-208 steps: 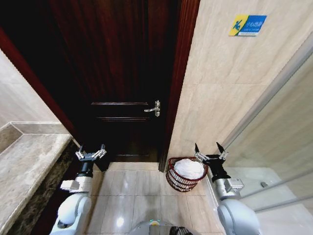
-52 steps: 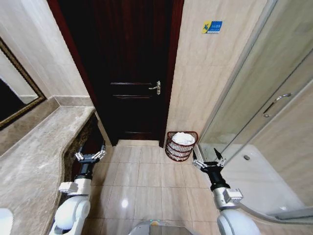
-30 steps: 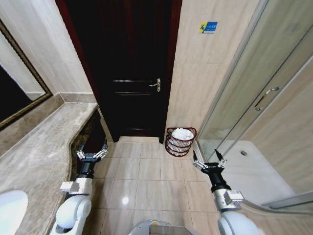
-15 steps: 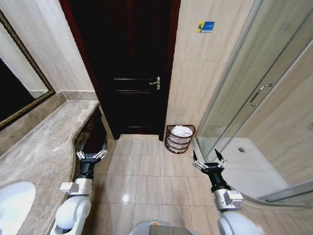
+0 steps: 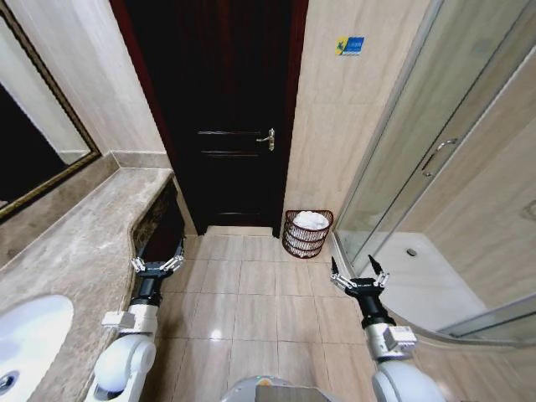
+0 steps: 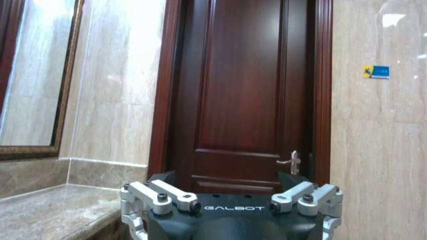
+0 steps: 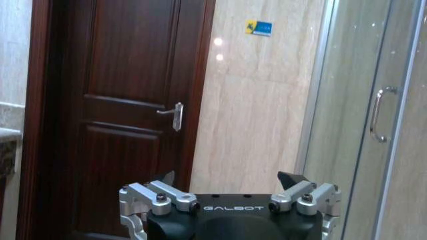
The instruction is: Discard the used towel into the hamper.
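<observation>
The hamper (image 5: 305,234), a small reddish-brown open-weave basket, stands on the tiled floor against the beige wall just right of the dark door. A white towel (image 5: 311,219) lies bunched inside it, filling its top. My left gripper (image 5: 157,265) is open and empty, held low beside the vanity counter, well left of the hamper. My right gripper (image 5: 357,274) is open and empty too, above the floor tiles nearer me and slightly right of the hamper. Both point toward the door wall.
A dark wooden door (image 5: 224,117) with a metal handle (image 5: 267,139) faces me. A marble counter (image 5: 79,234) with a white sink (image 5: 25,335) runs along the left under a framed mirror (image 5: 33,142). A glass shower enclosure (image 5: 435,176) fills the right. Tiled floor (image 5: 251,293) lies between.
The whole view has pulled back from the door wall, so the hamper looks smaller and farther. More counter, the sink and the shower have come into sight. Both grippers stay open.
</observation>
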Robot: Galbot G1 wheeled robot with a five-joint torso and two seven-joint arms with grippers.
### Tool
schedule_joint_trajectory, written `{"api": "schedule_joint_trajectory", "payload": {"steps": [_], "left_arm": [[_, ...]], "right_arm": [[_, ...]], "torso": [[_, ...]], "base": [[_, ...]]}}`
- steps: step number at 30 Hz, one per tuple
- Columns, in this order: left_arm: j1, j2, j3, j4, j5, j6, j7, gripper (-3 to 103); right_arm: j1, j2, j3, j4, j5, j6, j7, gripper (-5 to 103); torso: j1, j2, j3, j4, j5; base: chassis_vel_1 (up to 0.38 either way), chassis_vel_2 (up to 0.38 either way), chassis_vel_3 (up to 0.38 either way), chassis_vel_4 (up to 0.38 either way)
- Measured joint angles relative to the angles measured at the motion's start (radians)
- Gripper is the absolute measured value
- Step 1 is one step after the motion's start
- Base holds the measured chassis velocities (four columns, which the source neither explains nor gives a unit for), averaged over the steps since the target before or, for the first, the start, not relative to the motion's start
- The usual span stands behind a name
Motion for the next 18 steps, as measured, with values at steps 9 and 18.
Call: {"api": "schedule_joint_trajectory", "payload": {"steps": [9, 18], "left_arm": [[0.026, 0.069, 0.021, -0.024, -0.084, 0.096, -0.003, 100], [-0.017, 0.104, 0.054, -0.022, -0.082, 0.17, -0.014, 100]], "right_arm": [[0.036, -0.01, 0.047, 0.011, 0.079, -0.082, 0.012, 100], [0.089, 0.02, 0.111, 0.015, 0.189, -0.141, 0.022, 100]], "torso": [[0.0, 0.0, 0.0, 0.0, 0.0], [0.0, 0.0, 0.0, -0.0002, 0.0]], "base": [[0.0, 0.0, 0.0, 0.0], [0.0, 0.0, 0.0, 0.0]]}}
